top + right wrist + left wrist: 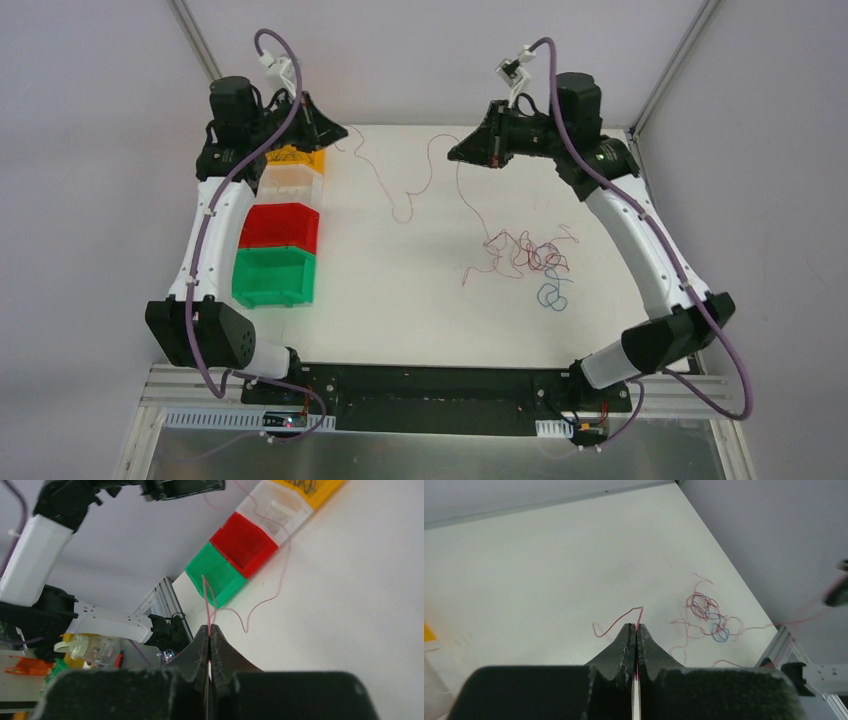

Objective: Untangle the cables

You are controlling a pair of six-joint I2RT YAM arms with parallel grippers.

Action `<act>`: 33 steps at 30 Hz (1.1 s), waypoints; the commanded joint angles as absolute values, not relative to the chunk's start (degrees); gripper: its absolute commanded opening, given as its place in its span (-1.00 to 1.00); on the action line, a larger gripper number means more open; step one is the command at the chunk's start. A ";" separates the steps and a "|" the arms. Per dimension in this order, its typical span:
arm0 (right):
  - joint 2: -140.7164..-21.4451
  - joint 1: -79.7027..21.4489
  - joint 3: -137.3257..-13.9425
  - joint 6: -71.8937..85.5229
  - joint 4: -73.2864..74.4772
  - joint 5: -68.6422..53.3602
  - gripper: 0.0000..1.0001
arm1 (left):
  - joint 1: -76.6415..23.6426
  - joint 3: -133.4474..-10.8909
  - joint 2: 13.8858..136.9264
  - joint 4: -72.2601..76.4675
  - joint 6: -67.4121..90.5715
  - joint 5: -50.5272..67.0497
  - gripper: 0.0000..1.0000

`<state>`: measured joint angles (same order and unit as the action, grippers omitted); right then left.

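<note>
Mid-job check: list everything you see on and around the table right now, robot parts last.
red cable: one, red, strung between both grippers, sagging to the table
cable tangle: one clump, red, purple and blue, right of centre
blue loops: blue, at the tangle's near edge
yellow bin, white bin, red bin, green bin: one each, in a column far to near, left side
table: one, white
left gripper: shut on red cable, far side, left of centre
right gripper: shut on red cable, far side, near the centre
</note>
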<state>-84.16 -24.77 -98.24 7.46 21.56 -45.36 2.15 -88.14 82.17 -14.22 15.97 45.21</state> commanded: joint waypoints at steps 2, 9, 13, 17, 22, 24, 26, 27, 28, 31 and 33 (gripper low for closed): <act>-88.12 -25.46 -109.48 13.07 21.13 -44.27 -1.00 | -2.03 -87.50 76.92 -14.65 11.61 49.62 -1.00; -90.74 -23.89 -86.68 -0.31 32.81 -39.76 -1.00 | -3.91 -84.72 78.86 -14.54 14.92 52.03 -1.00; -87.74 -23.36 -84.61 8.41 20.70 -45.74 -1.00 | -10.25 -79.11 78.25 -11.91 14.55 53.21 -1.00; -88.02 -23.45 -86.43 13.80 15.03 -46.75 -1.00 | -17.50 -74.69 79.90 -1.56 17.71 53.73 -0.92; -88.91 -23.50 -86.57 17.63 13.76 -47.37 -1.00 | -23.01 -74.62 85.41 9.73 23.48 53.27 -0.75; -88.69 -23.53 -85.96 19.49 12.25 -47.48 -1.00 | -24.87 -75.06 87.10 12.25 23.56 52.36 -0.59; -88.63 -23.63 -85.62 20.76 11.31 -47.81 -1.00 | -26.29 -75.67 88.57 14.54 24.18 51.42 -0.41; -88.63 -23.65 -85.61 21.23 10.92 -47.75 -1.00 | -26.74 -75.88 89.23 16.12 25.03 51.22 -0.32; -88.68 -23.74 -85.40 21.67 10.42 -47.79 -1.00 | -27.11 -76.05 89.74 17.09 25.54 51.27 -0.22; -88.57 -23.82 -85.04 22.62 9.23 -47.50 -1.00 | -27.95 -76.13 91.18 19.30 26.54 52.72 0.01; -88.60 -23.81 -84.80 23.64 8.47 -47.53 -1.00 | -28.31 -75.71 91.55 20.41 27.15 53.52 0.08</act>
